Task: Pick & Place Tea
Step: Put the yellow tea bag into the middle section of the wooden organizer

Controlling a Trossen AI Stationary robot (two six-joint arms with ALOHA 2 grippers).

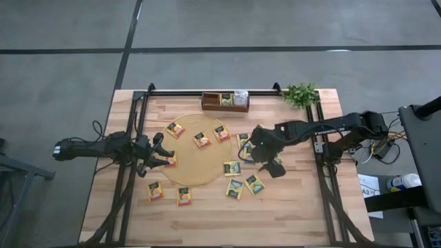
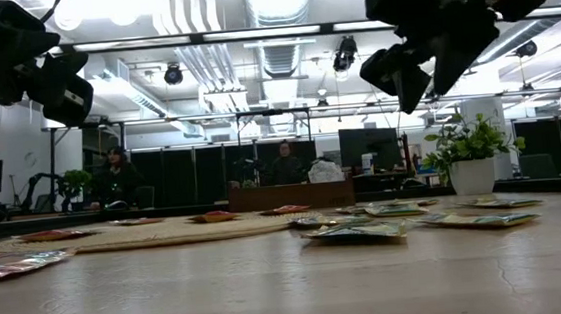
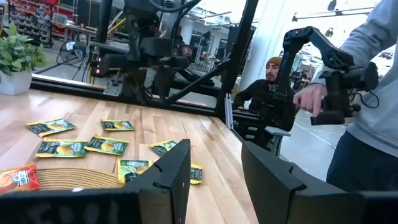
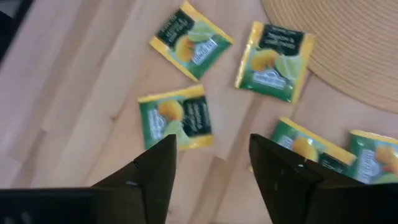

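While flat, green sachet (image 4: 176, 118) lies askew below right pincer (image 4: 211, 163).

The near strip of the table (image 1: 289, 220) lies bare, open room along the front edge. Ahead of it, green tea sachets (image 1: 234, 189) scatter just right of the round mat (image 1: 200, 162), with narrow wood gaps between them. The right gripper (image 1: 270, 165) hangs above that cluster, fingers parted with nothing between them. The left gripper (image 1: 160, 153) hovers at the mat's left edge. At the back, the wooden tray (image 1: 225, 102) and potted plant (image 1: 300, 94) block the far edge.
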